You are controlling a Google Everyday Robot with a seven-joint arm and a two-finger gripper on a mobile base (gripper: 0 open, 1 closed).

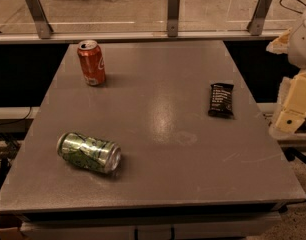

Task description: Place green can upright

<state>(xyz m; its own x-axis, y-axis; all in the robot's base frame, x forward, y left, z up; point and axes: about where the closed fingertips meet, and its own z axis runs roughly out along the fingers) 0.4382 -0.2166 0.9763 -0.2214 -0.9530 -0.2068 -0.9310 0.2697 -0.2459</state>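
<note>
The green can (89,152) lies on its side near the front left of the grey table (163,134). Its body is dented and its silver top points to the right and front. My gripper (293,109) shows as cream-coloured parts at the right edge of the view, beyond the table's right side and far from the can. It holds nothing that I can see.
A red-orange soda can (91,62) stands upright at the back left of the table. A black snack bar (221,100) lies flat at the right. A glass railing with metal posts (173,14) runs behind the table's far edge.
</note>
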